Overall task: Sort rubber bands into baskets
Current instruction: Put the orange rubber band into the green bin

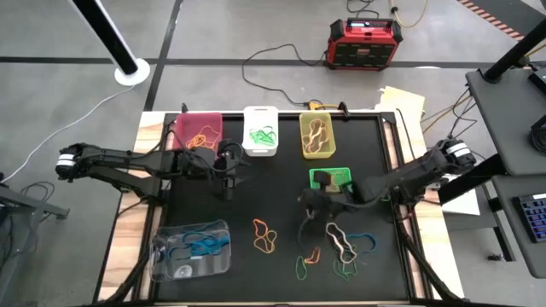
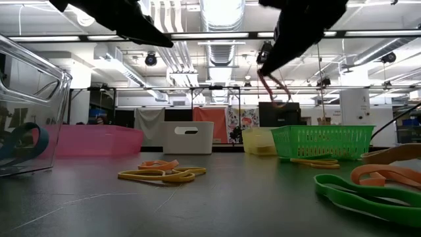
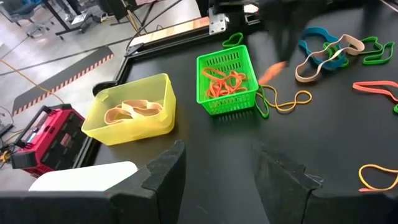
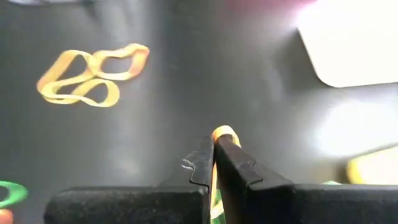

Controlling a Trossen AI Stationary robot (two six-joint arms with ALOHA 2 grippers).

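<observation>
Right wrist view shows an orange rubber band (image 4: 222, 133) pinched between the right gripper (image 4: 214, 163)'s closed fingers, lifted above the mat just beside the green mesh basket (image 1: 329, 178). Carrying step, I judge: next, release over the matching basket. The left gripper (image 1: 227, 182) waits open-jawed near the white basket (image 1: 260, 130).

This is a robotics lab or workshop in an open industrial hall. In the low view, exposed ducts (image 2: 220, 13) and strip lights fill the upper part of the frame, with white partitions and posters in the middle distance. From above, a black tabletop (image 1: 256, 205) stands on a grey concrete floor (image 1: 68, 94) crossed by dark seams and loose cables. A red-black box (image 1: 365, 43) sits at upper centre-right, a keyboard (image 1: 533, 217) at the right edge, and hazard striping (image 1: 499, 13) at upper right.
</observation>
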